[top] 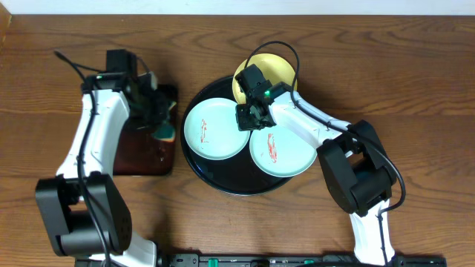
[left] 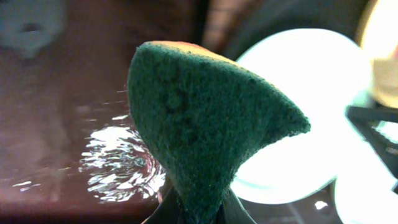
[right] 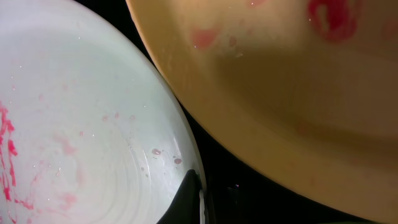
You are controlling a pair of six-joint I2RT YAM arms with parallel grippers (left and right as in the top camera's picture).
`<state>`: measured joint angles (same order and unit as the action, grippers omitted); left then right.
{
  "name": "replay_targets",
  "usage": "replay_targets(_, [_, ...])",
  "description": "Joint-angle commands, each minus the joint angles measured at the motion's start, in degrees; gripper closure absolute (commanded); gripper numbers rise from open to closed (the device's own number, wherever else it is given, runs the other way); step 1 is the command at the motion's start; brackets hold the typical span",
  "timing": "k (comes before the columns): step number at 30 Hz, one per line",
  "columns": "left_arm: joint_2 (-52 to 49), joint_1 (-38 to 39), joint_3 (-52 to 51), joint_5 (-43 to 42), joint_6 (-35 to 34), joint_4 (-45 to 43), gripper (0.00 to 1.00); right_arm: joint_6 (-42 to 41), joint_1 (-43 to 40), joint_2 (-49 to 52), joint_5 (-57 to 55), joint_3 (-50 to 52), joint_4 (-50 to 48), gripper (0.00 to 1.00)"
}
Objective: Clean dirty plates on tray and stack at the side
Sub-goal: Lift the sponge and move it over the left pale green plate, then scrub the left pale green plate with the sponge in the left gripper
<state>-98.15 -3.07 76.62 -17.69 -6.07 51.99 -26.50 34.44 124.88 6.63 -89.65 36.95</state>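
The round black tray (top: 223, 182) holds three smeared plates: an aqua plate (top: 215, 127) on the left, an aqua plate (top: 282, 150) on the right and a yellow plate (top: 278, 70) at the back. My right gripper (top: 245, 117) is shut on the right rim of the left aqua plate. In the right wrist view its finger (right: 196, 196) lies over that plate's rim (right: 81, 124), with the yellow plate (right: 280, 81) beyond. My left gripper (top: 159, 122) is shut on a green sponge (left: 205, 118), left of the tray.
A dark rectangular tray (top: 141, 159) with a wet glossy surface (left: 62, 124) lies under the left gripper, beside the round tray. Bare wooden table surrounds both trays.
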Motion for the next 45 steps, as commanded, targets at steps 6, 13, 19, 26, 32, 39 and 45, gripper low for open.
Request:
replay_targets(6, [-1.97, 8.46, -4.72, -2.56, -9.07, -7.63, 0.92, 0.81, 0.48, 1.49, -0.13, 1.81, 0.55, 0.97])
replay_targets(13, [-5.92, 12.00, -8.20, 4.31, -11.02, -15.50, 0.93, 0.83, 0.48, 1.49, -0.11, 1.81, 0.72, 0.96])
replay_targets(19, [-11.32, 13.99, -8.59, 5.97, -10.49, -22.91, 0.93, 0.83, 0.48, 1.49, -0.13, 1.81, 0.72, 0.95])
replay_targets(26, [-14.51, 16.20, -8.59, 6.86, -9.62, -28.57, 0.93, 0.83, 0.50, 1.49, -0.13, 1.81, 0.72, 0.95])
replay_targets(32, [-14.53, 16.33, -8.57, 11.32, -9.29, -30.60, 0.92, 0.83, 0.52, 1.49, -0.11, 1.81, 0.72, 0.95])
replay_targets(39, [-14.51, 16.35, -8.57, 7.65, -9.25, -17.55, 0.92, 0.85, 0.50, 1.49, 2.03, 1.81, 1.25, 0.96])
replay_targets(45, [-14.51, 16.33, -8.57, -1.49, 0.24, -9.51, 0.92, 0.85, 0.50, 1.49, 2.69, 1.81, 1.20, 0.95])
